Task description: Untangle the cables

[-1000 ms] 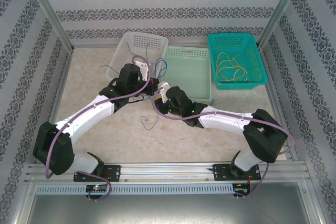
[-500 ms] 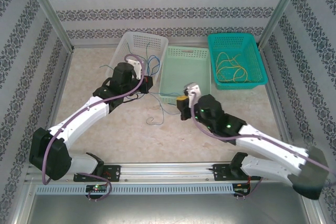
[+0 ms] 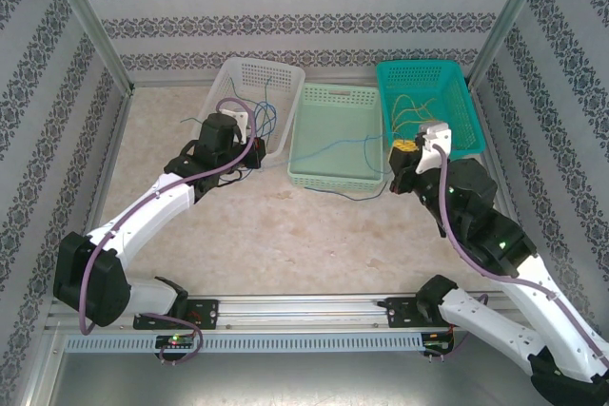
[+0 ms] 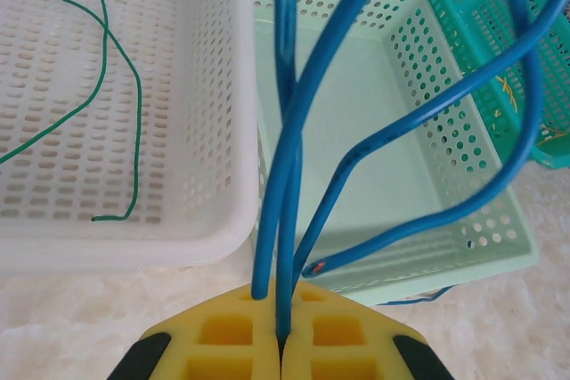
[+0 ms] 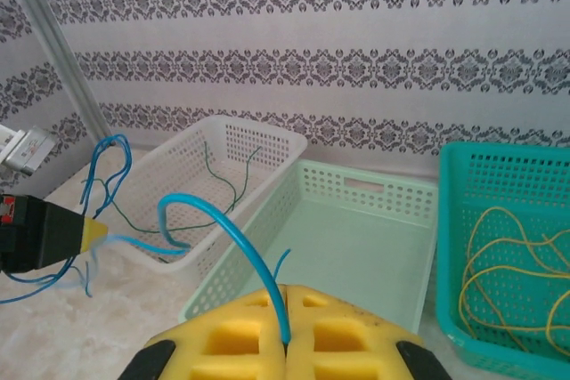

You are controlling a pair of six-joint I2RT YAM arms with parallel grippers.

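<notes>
Several blue cables (image 4: 289, 131) rise in loops from my left gripper (image 4: 283, 344), which is shut on them beside the white basket (image 3: 228, 78). One blue cable (image 3: 335, 147) runs from there across the light green basket (image 3: 338, 92) to my right gripper (image 3: 404, 151). That gripper (image 5: 287, 344) is shut on the cable's end (image 5: 240, 238), next to the teal basket (image 3: 457, 73). A thin green cable (image 4: 134, 131) lies in the white basket. Yellow cables (image 5: 508, 264) lie coiled in the teal basket.
The three baskets stand side by side along the back wall. A loose strand (image 3: 357, 195) trails on the table in front of the light green basket. Metal posts (image 3: 90, 26) frame the patterned walls on both sides.
My right arm has swung from the table's middle to the right, beside the teal basket, drawing a blue cable across the light green basket. My left gripper has shifted slightly back and left.
</notes>
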